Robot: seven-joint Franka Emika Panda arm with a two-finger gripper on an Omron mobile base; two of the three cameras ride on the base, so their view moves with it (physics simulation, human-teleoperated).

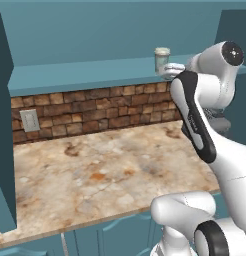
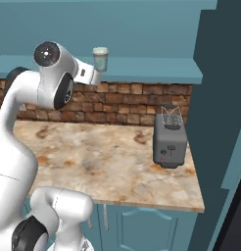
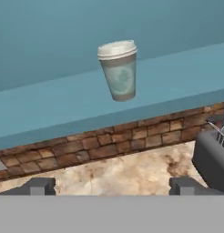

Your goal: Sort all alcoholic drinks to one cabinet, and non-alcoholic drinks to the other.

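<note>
A short pale blue-white cup point(image 1: 162, 59) point(image 2: 100, 59) point(image 3: 118, 70) with a white lid stands upright on the thick teal floor board of the open cabinet point(image 1: 85, 75) point(image 2: 152, 66) point(image 3: 50, 113). My gripper point(image 1: 168, 70) point(image 2: 96, 73) point(image 3: 113, 186) hangs just in front of the cup and slightly below it, raised to the level of the board's edge. Its jaws stand wide open with nothing between them, and they are clear of the cup. The alcoholic drinks are out of view.
A grey toaster point(image 2: 170, 139) point(image 3: 214, 154) sits on the marble counter point(image 1: 105, 170) point(image 2: 93, 157) at the right, under the cabinet. A brick backsplash with a wall socket point(image 1: 29, 120) runs behind. Teal side walls stand at far left and right.
</note>
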